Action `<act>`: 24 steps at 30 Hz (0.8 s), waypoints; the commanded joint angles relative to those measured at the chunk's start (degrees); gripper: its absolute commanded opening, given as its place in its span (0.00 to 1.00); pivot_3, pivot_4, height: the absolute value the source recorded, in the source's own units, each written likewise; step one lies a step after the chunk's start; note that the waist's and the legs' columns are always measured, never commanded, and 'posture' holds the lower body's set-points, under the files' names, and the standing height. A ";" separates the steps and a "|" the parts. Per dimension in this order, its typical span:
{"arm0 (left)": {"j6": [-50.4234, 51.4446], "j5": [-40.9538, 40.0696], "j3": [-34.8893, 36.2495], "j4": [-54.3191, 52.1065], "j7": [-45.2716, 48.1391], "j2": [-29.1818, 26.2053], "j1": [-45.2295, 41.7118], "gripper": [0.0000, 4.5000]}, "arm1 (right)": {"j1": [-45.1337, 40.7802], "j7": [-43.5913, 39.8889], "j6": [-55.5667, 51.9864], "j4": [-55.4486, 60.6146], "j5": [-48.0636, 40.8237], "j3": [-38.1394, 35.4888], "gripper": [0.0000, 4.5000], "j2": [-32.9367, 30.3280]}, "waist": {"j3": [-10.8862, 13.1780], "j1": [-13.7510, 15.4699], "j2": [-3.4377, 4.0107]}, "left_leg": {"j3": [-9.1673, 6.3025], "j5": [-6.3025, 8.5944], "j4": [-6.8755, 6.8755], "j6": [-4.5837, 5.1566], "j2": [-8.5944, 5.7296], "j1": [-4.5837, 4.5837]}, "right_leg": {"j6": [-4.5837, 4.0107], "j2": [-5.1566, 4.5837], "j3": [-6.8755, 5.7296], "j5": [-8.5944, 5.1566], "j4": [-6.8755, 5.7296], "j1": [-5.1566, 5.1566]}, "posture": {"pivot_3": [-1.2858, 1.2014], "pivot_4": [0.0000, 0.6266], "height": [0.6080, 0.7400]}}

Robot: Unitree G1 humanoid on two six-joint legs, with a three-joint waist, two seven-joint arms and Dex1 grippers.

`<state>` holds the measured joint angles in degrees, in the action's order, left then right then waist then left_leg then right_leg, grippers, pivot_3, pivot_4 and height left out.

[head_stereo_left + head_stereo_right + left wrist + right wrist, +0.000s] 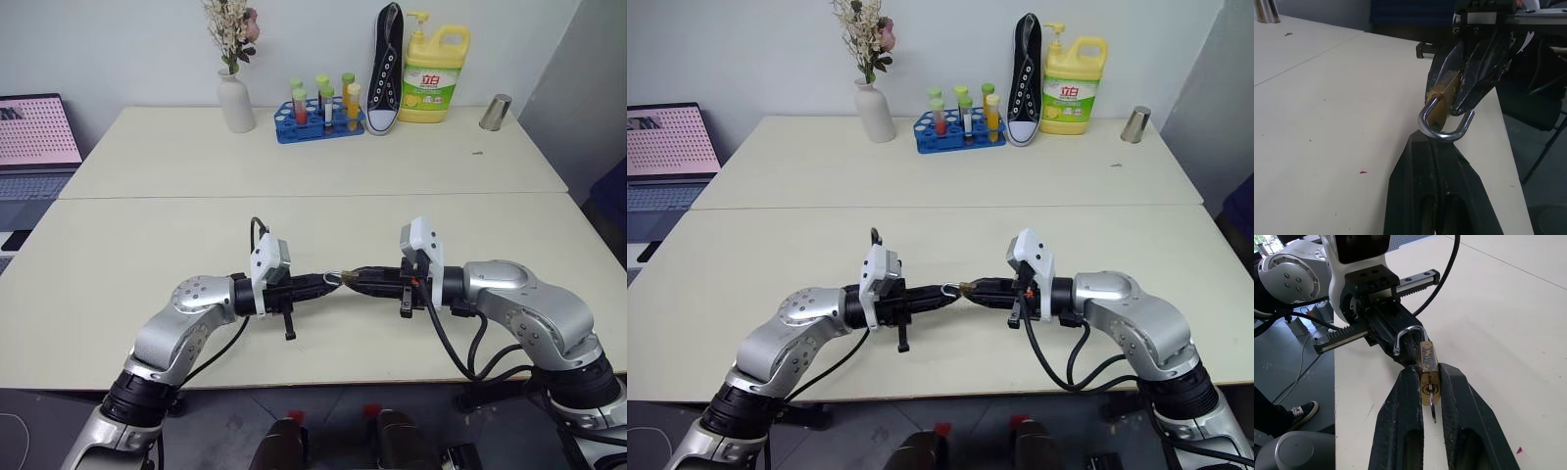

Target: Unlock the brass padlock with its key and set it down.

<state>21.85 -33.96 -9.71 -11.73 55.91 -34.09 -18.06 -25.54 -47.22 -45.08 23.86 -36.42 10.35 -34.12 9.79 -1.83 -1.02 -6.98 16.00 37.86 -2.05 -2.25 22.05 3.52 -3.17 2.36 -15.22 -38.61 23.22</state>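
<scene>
The brass padlock hangs over the near table, its body clamped between the two fingers of my right gripper, which is shut on it. The silvery key pokes out of the keyhole on the end facing the right wrist. One end of the silvery shackle stands free of the body. My left gripper faces the right one with its fingers shut, its tips right at the shackle's bend. I cannot tell whether they pinch it. Both grippers meet near the front middle of the table.
At the back of the far table stand a white vase with flowers, a blue rack of test tubes, a black shoe, a yellow detergent bottle and a metal cup. A laptop sits at the left.
</scene>
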 commanded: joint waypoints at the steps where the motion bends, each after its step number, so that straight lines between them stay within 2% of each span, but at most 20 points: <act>1: 4.05 -4.02 2.60 -4.82 1.32 -0.81 0.05 0.00 | -0.14 -0.82 1.36 0.75 0.77 -0.18 0.03 0.03 | 0.00 -0.01 0.00 | -0.01 0.00 0.00 0.00 0.00 0.00 | 0.00 0.00 0.00 0.00 0.00 0.00 | 0.52 0.24 1.00; 11: 13.25 -9.72 6.24 -7.14 0.15 -0.45 -0.41 0.00 | 0.19 -1.81 1.53 0.72 2.03 0.23 0.03 0.03 | 0.00 0.01 0.00 | 0.00 0.00 0.00 0.00 0.00 0.00 | 0.00 0.00 0.00 0.00 0.01 -0.01 | 0.52 0.24 1.00; 21: 14.12 -9.26 6.50 -7.60 0.51 -0.63 -0.42 0.00 | 0.43 -1.98 1.35 0.88 2.20 0.20 0.03 0.01 | 0.00 0.03 0.00 | 0.00 0.00 0.00 0.00 0.00 0.00 | 0.00 0.00 0.00 0.00 0.02 -0.01 | 0.52 0.24 1.00; 24: 11.48 -7.63 6.16 -10.22 3.01 -2.37 1.52 0.00 | 0.49 -1.69 -0.04 0.72 1.01 -0.51 0.03 0.41 | 0.00 -0.02 0.00 | 0.00 0.00 -0.01 0.00 0.01 0.00 | 0.00 0.00 0.00 0.00 0.03 -0.01 | 0.52 0.24 1.00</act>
<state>35.09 -41.72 -4.61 -18.71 57.40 -35.67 -17.00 -25.18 -48.60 -44.88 23.44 -34.17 11.03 -33.97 9.79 -1.86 -1.01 -6.97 16.00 37.83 -2.05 -2.24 22.05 3.51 -3.17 2.38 -15.22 -38.57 23.22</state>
